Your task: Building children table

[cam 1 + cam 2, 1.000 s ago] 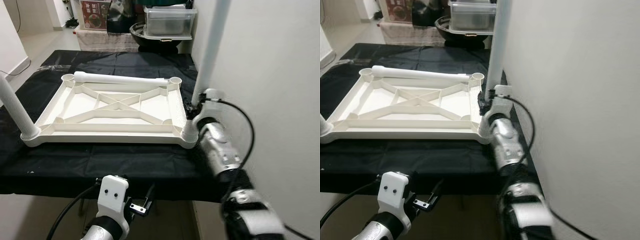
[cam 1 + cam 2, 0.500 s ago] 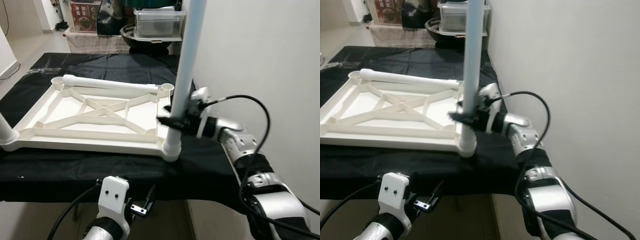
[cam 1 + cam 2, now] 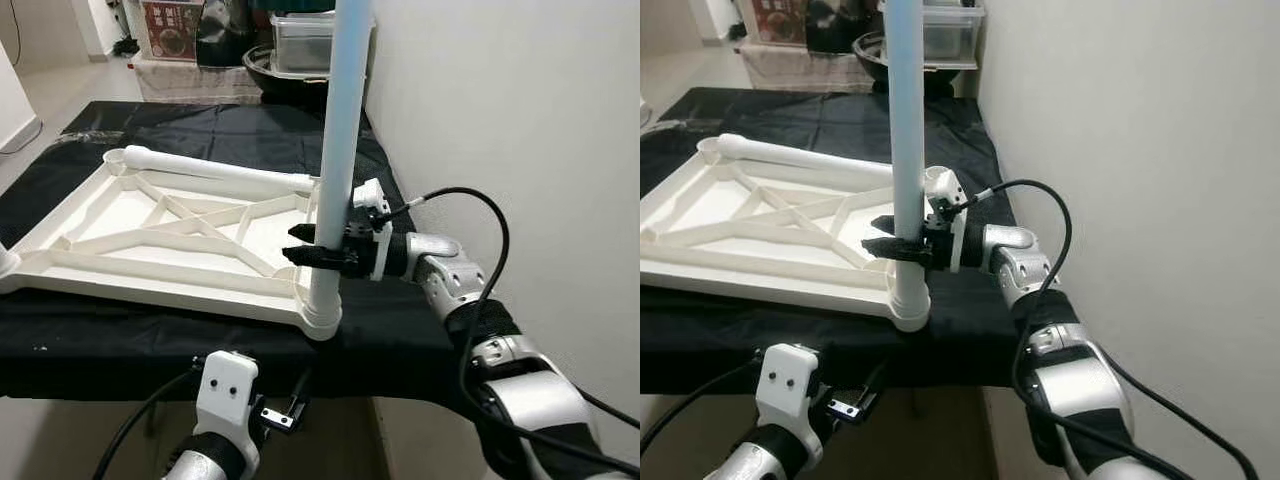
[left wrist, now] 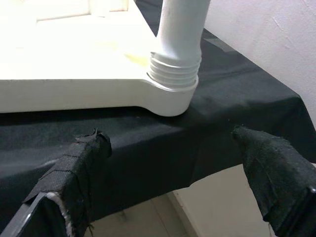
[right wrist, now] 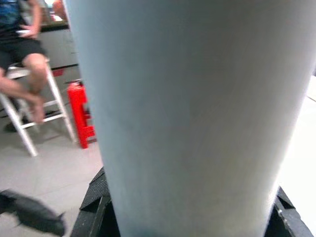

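Observation:
The white tabletop (image 3: 150, 288) lies upside down on a black cloth (image 3: 200, 340). A white leg (image 3: 340, 120) stands upright in the tabletop's near right corner socket (image 4: 173, 84). My right gripper (image 3: 300, 244) is shut on this leg a little above the socket. Up close the leg (image 5: 187, 113) shows between that gripper's fingers. A second, loose leg (image 3: 215, 168) lies along the tabletop's far edge. The base of another upright leg (image 3: 5, 262) shows at the near left corner. My left gripper (image 4: 173, 163) hangs open in front of the table's near edge, apart from the socket.
A white wall (image 3: 500, 100) rises close on the right of the table. Behind the table stand a clear plastic bin (image 3: 300, 40) and dark clutter. In the right wrist view a person (image 5: 24, 44) sits on a white stool beside a red object (image 5: 81, 113).
My right gripper has come round from beside the corner socket and closed on the upright leg. The tabletop has shifted, so the leg shows further left. The left arm has stayed still.

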Controlling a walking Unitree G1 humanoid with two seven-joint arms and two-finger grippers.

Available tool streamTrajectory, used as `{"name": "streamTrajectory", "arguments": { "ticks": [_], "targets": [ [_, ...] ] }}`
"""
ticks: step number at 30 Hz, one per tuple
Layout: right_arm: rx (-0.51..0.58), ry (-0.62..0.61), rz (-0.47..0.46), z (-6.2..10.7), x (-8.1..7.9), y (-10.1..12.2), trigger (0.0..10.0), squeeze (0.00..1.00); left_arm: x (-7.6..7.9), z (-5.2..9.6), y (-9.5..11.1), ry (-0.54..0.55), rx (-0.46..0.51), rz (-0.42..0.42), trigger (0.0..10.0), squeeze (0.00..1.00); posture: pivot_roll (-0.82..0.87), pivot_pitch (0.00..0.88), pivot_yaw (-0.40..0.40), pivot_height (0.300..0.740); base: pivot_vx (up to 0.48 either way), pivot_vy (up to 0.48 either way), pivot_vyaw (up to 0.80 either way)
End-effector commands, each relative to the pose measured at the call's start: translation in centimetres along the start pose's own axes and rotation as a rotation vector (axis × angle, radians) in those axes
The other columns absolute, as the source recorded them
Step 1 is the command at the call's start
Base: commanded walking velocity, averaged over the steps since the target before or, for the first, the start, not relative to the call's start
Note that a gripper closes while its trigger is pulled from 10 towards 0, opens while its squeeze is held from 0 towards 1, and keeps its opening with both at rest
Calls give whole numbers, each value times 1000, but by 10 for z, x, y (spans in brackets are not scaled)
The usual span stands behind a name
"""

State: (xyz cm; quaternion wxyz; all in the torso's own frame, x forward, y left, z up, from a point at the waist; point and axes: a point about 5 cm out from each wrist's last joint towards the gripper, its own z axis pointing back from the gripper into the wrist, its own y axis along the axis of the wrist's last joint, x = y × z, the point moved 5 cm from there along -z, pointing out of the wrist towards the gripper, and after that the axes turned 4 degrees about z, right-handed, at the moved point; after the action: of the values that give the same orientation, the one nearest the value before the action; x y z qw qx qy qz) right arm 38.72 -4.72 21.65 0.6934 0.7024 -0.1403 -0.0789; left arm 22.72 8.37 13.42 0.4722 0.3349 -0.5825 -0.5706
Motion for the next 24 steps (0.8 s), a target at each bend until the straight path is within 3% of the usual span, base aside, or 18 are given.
{"name": "streamTrajectory", "arguments": {
  "ticks": [1, 4, 6, 8, 9, 10, 11, 12, 13, 14, 18, 19, 20, 22, 24],
  "targets": [
    [25, -171, -19, 8, 17, -1, 0, 0, -1, 1, -4, 5, -16, 2, 10000, 0, 132, 93, -68, 740, 0, 0, 0],
    [24, -235, -12, 10, 22, -2, 0, 0, -1, 1, -5, 6, -18, 1, 10000, 0, 132, 93, -68, 740, 0, 0, 0],
    [-62, -644, -10, 31, 56, -20, 0, 0, -2, -1, -6, 6, -26, -19, 10000, 0, 120, 85, -62, 740, 0, 0, 0],
    [-62, -644, -10, 31, 56, -20, 0, 0, -2, -1, -6, 6, -26, -19, 10000, 0, 120, 85, -62, 740, 0, 0, 0],
    [-99, -848, -6, 47, 68, -28, 0, 0, -1, -2, -7, -1, -29, -32, 10000, 0, 119, 83, -61, 740, 0, 0, 0],
    [-99, -848, -6, 47, 68, -28, 0, 0, -1, -2, -7, -1, -29, -32, 10000, 0, 119, 83, -61, 740, 0, 0, 0],
    [-131, -1116, -13, 74, 76, -37, 0, 0, 0, -3, -8, -10, -30, -44, 10000, 0, 117, 78, -60, 740, 0, 0, 0],
    [-131, -1116, -13, 74, 76, -37, 0, 0, 0, -3, -8, -10, -30, -44, 10000, 0, 117, 78, -60, 740, 0, 0, 0],
    [-138, -1343, -37, 94, 73, -41, 0, 0, 0, -4, -8, -14, -31, -48, 10000, 0, 118, 75, -60, 740, 0, 0, 0],
    [-144, -1484, -59, 108, 68, -44, 0, 0, 0, -4, -9, -15, -31, -48, 10000, 0, 117, 75, -60, 740, 0, 0, 0],
    [-143, -1626, -110, 111, 55, -49, 0, 0, 0, -5, -9, -15, -33, -49, 10000, 0, 124, 73, -62, 740, 0, 0, 0],
    [-143, -1626, -110, 111, 55, -49, 0, 0, 0, -5, -9, -15, -33, -49, 10000, 0, 124, 73, -62, 740, 0, 0, 0],
    [-141, -1623, -120, 100, 51, -49, 0, 0, 1, -4, -10, -20, -35, -55, 10000, 0, 124, 71, -63, 740, 0, 0, 0],
    [-141, -1623, -120, 100, 51, -49, 0, 0, 1, -4, -10, -20, -35, -55, 10000, 0, 124, 71, -63, 740, 0, 0, 0],
    [-52, -1523, -118, 70, 45, -39, 10000, 0, 3, -4, -10, -27, -37, -60, 10000, 0, 121, 68, -62, 740, 0, 0, 0]
  ]
}}
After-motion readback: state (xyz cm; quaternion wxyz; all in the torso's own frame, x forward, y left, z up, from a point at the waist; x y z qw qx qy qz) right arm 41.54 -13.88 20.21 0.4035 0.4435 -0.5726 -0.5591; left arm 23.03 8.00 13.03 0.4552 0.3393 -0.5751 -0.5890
